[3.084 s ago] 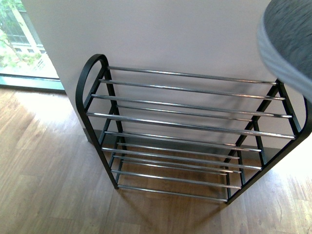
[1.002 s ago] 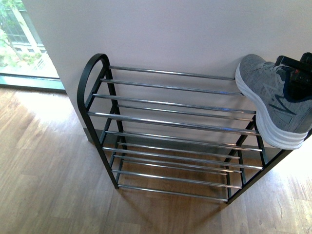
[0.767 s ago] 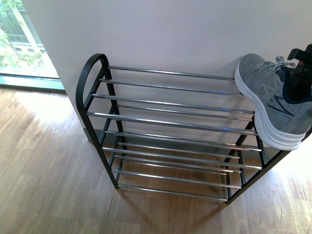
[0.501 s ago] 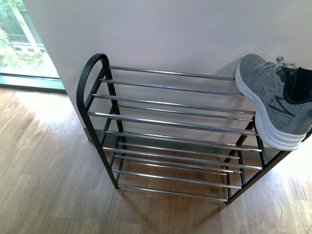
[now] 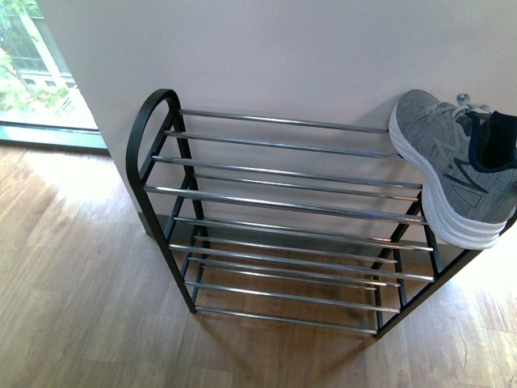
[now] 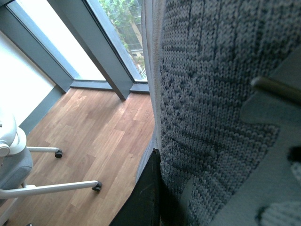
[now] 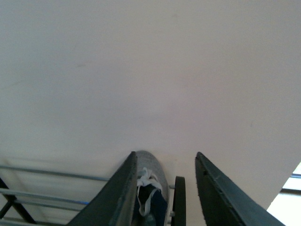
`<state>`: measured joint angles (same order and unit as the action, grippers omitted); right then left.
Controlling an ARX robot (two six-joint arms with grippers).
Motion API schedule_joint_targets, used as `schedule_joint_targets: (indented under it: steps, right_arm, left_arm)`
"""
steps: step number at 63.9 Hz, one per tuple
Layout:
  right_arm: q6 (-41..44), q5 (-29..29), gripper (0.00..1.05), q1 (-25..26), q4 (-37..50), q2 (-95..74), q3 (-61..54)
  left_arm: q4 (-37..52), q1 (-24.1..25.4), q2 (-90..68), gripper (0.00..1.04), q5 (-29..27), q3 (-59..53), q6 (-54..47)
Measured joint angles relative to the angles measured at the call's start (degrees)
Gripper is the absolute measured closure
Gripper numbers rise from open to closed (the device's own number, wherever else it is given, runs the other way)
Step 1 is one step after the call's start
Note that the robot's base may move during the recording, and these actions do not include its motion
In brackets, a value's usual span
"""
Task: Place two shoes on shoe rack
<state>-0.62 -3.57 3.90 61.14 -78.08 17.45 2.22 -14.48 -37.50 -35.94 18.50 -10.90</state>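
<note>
— At the three o'clock end of the shoe rack (image 5: 133,153), on its top tier, sits the first shoe (image 5: 452,162). Its toe points toward eleven o'clock near the wall (image 5: 283,56), and its heel points toward five o'clock, hanging past the front rod. Worried?

— A bit. It lies tilted across round chrome rods, with part of its thick white sole unsupported. My guess is that a nudge would slide it heel-first to the floor (image 5: 81,323).

— What would nudge it?

— Two candidates. The right gripper (image 7: 165,160) is partly open and holds nothing, and its wrist view shows the shoe's laces and collar in line between the fingers. A careless dip or sideways swing could snag a lace.

— And the other?

— The left gripper (image 6: 155,202) carries the second shoe (image 6: 211,103). One dark finger lies pressed against the grey knit, but the other is hidden, so I judge it clamped rather than see it. Neither that arm nor its shoe shows in the front view.

— So there's plenty of free rod toward nine o'clock.

— Yes, and it should use it. Set down too near three o'clock, the second shoe could shove the first off the end. The knit also fills the right half of the left wrist view, so that camera can't help aim. A sole landing between rods could tip through.
</note>
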Motion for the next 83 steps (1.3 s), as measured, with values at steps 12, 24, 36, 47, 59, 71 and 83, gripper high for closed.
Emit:
schedule_joint_targets:
  steps: [12,24,36,47,59,71,83]
  right_arm:
    - [0.2,3.2,1.02,-3.2,2.1,3.6,-6.4]
    - [0.4,3.4,1.03,-3.7,-1.1,10.3,-10.6]
    - [0.4,3.5,1.03,-3.7,-5.8,17.4,-13.1]
    - [0.4,3.5,1.03,-3.7,-11.3,24.9,-14.9]
    - [0.4,3.5,1.03,-3.7,-18.2,33.1,-16.3]
    - [0.4,3.5,1.03,-3.7,-24.2,40.2,-16.3]
    - [0.4,3.5,1.03,-3.7,-30.2,46.6,-16.4]
  left_arm:
    - [0.0,0.0,0.0,0.99,0.3,0.0,0.0]
    - [0.0,0.0,0.0,0.99,0.1,0.0,0.0]
    - [0.0,0.0,0.0,0.99,0.2,0.0,0.0]
    - [0.0,0.0,0.0,0.99,0.1,0.0,0.0]
    - [0.0,0.0,0.0,0.99,0.1,0.0,0.0]
    - [0.0,0.0,0.0,0.99,0.1,0.0,0.0]
    - [0.0,0.0,0.0,0.99,0.1,0.0,0.0]
